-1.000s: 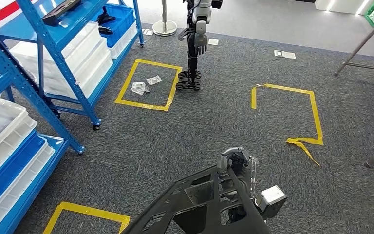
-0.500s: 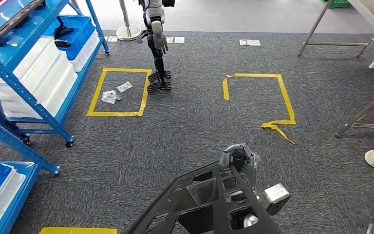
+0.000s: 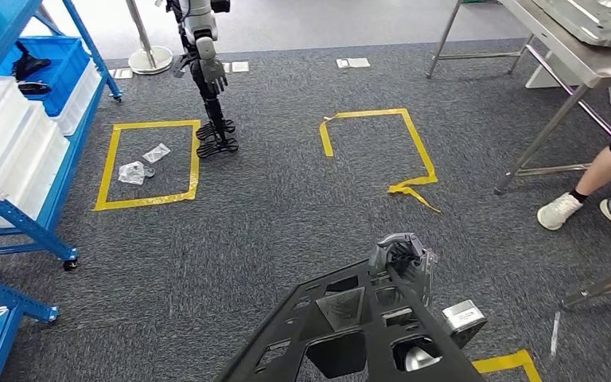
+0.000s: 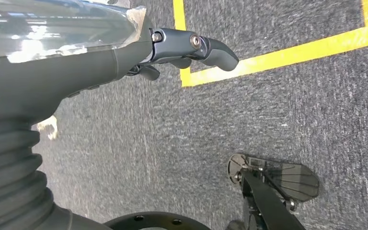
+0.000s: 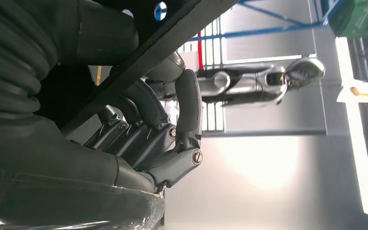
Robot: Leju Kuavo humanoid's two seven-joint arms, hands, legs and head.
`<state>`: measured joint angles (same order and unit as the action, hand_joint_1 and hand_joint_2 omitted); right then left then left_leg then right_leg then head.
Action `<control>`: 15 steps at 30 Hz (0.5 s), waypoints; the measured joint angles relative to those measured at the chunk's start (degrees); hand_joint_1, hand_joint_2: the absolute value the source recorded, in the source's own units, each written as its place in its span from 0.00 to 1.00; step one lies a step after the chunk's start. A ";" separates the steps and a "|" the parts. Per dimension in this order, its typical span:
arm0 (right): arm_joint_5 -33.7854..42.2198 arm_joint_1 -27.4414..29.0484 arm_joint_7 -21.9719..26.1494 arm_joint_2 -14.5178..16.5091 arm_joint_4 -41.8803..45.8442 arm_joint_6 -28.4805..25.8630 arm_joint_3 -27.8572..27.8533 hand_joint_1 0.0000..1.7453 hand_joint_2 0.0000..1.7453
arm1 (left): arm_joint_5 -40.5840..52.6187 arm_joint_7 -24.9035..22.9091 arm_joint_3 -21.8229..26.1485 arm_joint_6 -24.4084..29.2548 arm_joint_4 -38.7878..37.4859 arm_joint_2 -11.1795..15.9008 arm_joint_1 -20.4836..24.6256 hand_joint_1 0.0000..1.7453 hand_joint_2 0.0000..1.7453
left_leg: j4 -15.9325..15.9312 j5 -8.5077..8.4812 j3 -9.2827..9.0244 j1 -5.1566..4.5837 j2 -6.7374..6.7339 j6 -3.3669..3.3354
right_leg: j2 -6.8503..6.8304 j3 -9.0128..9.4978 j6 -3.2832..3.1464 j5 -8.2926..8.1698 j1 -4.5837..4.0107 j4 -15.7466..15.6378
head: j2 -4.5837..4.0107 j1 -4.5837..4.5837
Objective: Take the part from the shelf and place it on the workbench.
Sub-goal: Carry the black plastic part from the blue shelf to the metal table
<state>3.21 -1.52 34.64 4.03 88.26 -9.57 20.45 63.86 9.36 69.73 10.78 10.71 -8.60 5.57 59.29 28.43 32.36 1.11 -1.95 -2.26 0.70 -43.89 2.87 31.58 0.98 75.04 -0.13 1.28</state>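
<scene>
Carrying the part [image 3: 358, 334]: a large black openwork frame, held out in front of me low in the head view, tilted, above the grey carpet [image 3: 302, 207].

My right robot hand [image 3: 402, 255] grips the far upper edge of the part. In the right wrist view the right robot hand's fingers [image 5: 143, 139] curl in against a black bar of the part [image 5: 139, 62], thumb folded over them, so it is clamped on the frame.

My left robot hand [image 4: 172, 52] hangs over the carpet. In the left wrist view its fingers are open, nearly straight, with nothing visible between them; I cannot tell whether it bears on the part.

Surroundings, head view:
- Steel tabletop [image 3: 573, 48] at upper right, well apart from the part, with a flat grey piece [image 3: 601, 16] lying on it.
- Blue shelf [image 3: 16, 199] along the left, holding white bins [image 3: 8, 151] and a blue bin [image 3: 52, 52].
- Yellow tape square [image 3: 147, 163] on the carpet beside the shelf, with small clear bags [image 3: 139, 167] inside it.
- Second tape outline [image 3: 382, 143] ahead of the part, one end peeled loose.
- Another humanoid robot [image 3: 203, 72] stands just beside the first tape square.
- A person's legs and white shoes [image 3: 593, 211] at the right, near the tabletop legs.
- Short yellow tape corner [image 3: 509, 364] just beside the near right edge of the part.
</scene>
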 joint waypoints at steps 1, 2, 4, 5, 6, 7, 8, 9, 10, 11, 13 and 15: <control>0.00 0.16 0.01 -0.01 0.00 0.00 -0.20 1.00 1.00 | -0.13 -0.03 0.03 0.04 0.00 0.00 0.04 0.00 1.00 | 0.00 0.11 -0.08 -0.01 -0.76 0.03 | -0.25 0.36 0.38 -0.56 0.07 -0.70 | 0.00 0.02; 0.00 0.25 0.02 -0.01 0.02 0.00 -0.40 1.00 1.00 | -0.24 -0.06 0.05 0.07 0.00 -0.02 0.11 0.00 1.00 | 0.00 0.24 -0.23 0.00 -1.45 0.14 | -0.76 1.93 0.80 -1.80 0.12 -3.64 | 0.00 0.02; 0.00 0.27 0.03 0.00 0.11 0.00 -0.68 1.00 1.00 | -0.36 -0.15 0.08 0.11 0.00 -0.09 0.20 0.00 1.00 | 0.01 0.68 -0.71 -0.19 -2.67 0.62 | -3.33 6.48 1.17 -4.50 -0.07 -11.67 | 0.00 0.09; 0.00 0.27 0.04 0.04 0.16 0.00 -0.73 1.00 1.00 | -0.41 -0.20 0.13 0.14 0.00 -0.12 0.21 0.00 1.00 | 0.00 0.92 -0.98 -0.34 -3.17 0.96 | -4.30 8.06 0.94 -5.35 -0.28 -14.34 | 0.00 0.07; 0.01 0.28 0.06 0.07 0.20 0.00 -0.78 1.00 1.00 | -0.44 -0.25 0.19 0.17 0.00 -0.14 0.23 0.00 1.00 | -0.04 1.11 -1.25 -0.49 -3.67 1.28 | -4.84 8.80 0.55 -5.72 -0.53 -15.60 | 0.00 0.03; 0.03 0.32 0.07 0.09 0.21 0.00 -0.84 1.00 1.00 | -0.46 -0.32 0.25 0.21 0.00 -0.15 0.26 0.00 1.00 | -0.17 1.24 -1.51 -0.58 -4.21 1.57 | -4.49 8.83 0.12 -5.82 -0.80 -15.68 | 0.00 -0.03; 0.05 0.36 0.08 0.10 0.24 -0.02 -0.94 1.00 1.00 | -0.48 -0.38 0.29 0.24 0.00 -0.17 0.33 0.00 1.00 | -0.33 1.32 -1.82 -0.54 -4.81 1.84 | -3.72 8.77 -0.29 -5.92 -0.84 -15.80 | 0.00 -0.09; 0.06 0.45 0.10 0.13 0.31 -0.05 -1.07 1.00 1.00 | -0.49 -0.46 0.32 0.31 0.00 -0.22 0.41 0.00 1.00 | -0.28 1.59 -1.96 -0.39 -4.68 2.14 | -3.02 8.82 -0.64 -6.04 -0.57 -15.97 | 0.00 -0.19; 0.05 0.50 0.14 0.18 0.42 -0.10 -1.20 1.00 1.00 | -0.49 -0.52 0.34 0.42 0.00 -0.26 0.48 0.00 1.00 | 0.41 2.26 -1.77 -0.23 -3.69 2.38 | -2.30 8.91 -1.02 -6.13 -0.28 -16.14 | 0.00 -0.29; 0.02 0.53 0.17 0.30 0.54 -0.14 -1.32 1.00 1.00 | -0.50 -0.56 0.38 0.54 0.00 -0.30 0.51 0.00 1.00 | 2.26 3.51 -1.01 -0.09 -2.16 2.56 | -1.59 9.03 -1.51 -6.22 0.06 -16.29 | 0.00 -0.46; -0.11 0.65 0.24 0.60 0.68 -0.19 -1.51 1.00 1.00 | -0.57 -0.60 0.57 0.84 0.00 -0.32 0.43 0.00 1.00 | 9.01 6.90 2.23 0.04 1.06 2.63 | -0.24 9.11 -2.20 -6.21 0.19 -16.35 | 0.00 -0.75; -0.22 0.94 0.24 0.84 0.68 -0.24 -1.75 1.00 1.00 | -0.67 -0.61 0.82 1.04 0.00 -0.33 0.26 0.00 1.00 | 14.68 8.46 5.44 0.03 1.97 2.64 | 1.31 9.15 -2.43 -6.19 -0.01 -16.32 | 0.00 -0.82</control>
<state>2.99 -0.58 34.88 4.87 88.94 -9.81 18.70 63.19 8.75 70.55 11.82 10.71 -8.92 5.83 73.97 36.89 37.80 1.15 0.02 0.37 2.00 -34.73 0.44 25.39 0.97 58.72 -0.13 0.46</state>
